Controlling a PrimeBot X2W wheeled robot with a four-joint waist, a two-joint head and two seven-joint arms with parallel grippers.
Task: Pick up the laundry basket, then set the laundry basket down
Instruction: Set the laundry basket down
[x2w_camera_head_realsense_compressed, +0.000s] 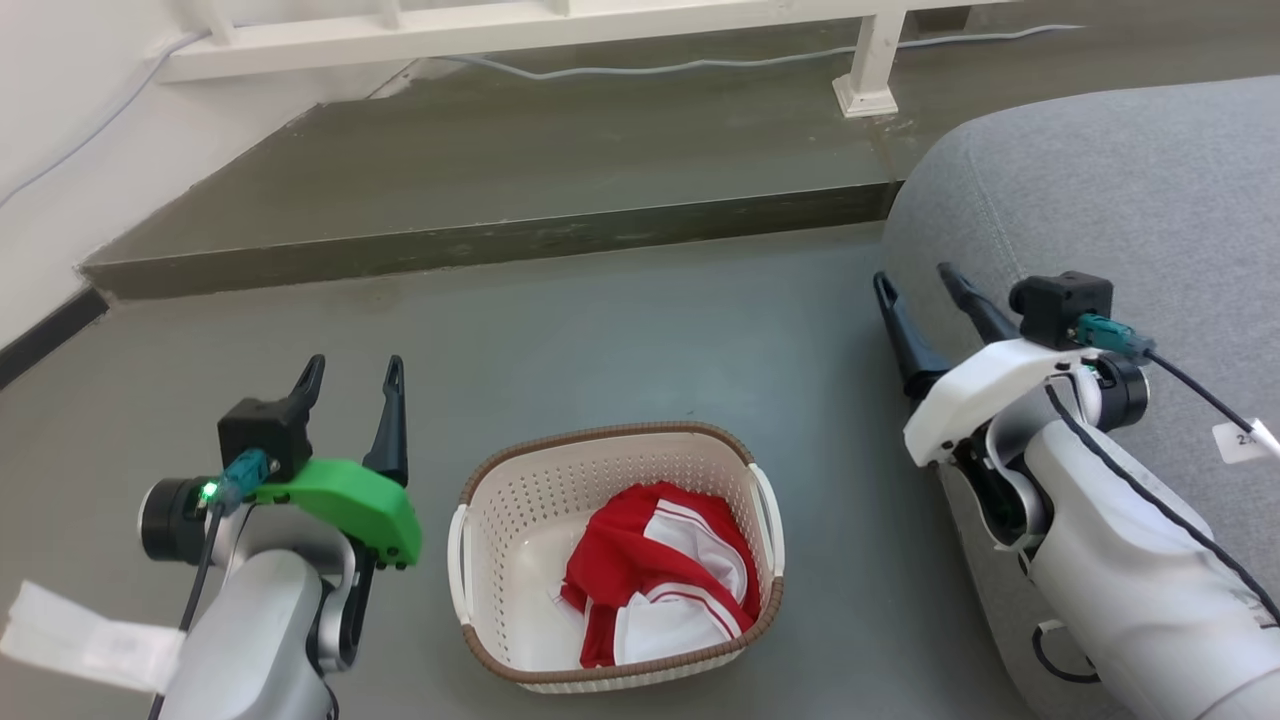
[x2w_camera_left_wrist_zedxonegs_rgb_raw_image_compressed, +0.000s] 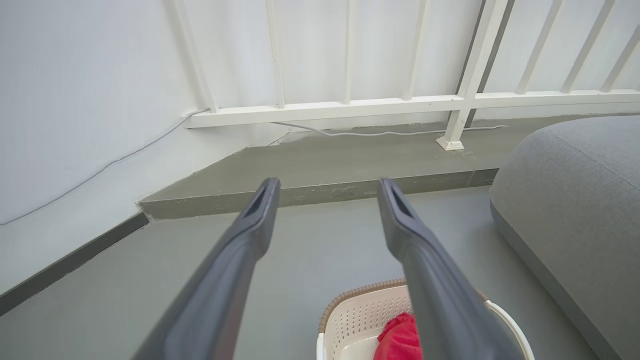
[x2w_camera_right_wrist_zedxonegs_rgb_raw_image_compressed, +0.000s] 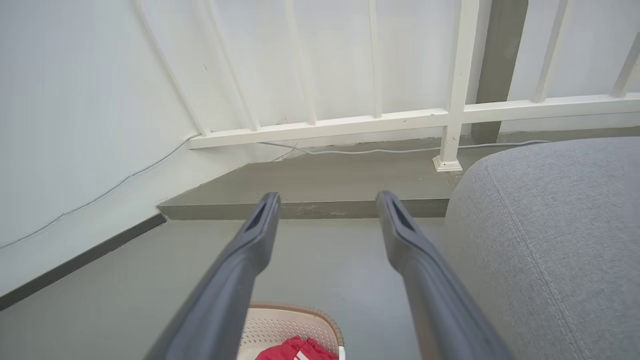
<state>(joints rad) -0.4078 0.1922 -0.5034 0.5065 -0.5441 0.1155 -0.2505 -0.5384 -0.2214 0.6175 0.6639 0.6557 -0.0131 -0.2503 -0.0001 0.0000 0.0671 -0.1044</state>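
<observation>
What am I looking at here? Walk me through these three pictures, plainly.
A two-armed wheeled robot. The head view looks down from its head camera; the other two views come from cameras on its wrists, looking along each gripper's dark fingers. On the grey floor stands the laundry basket, holding a red-and-white garment. The left gripper and the right gripper are both open and hold nothing, one on each side of the basket. A grey sofa is on the right, a white railing behind.
</observation>
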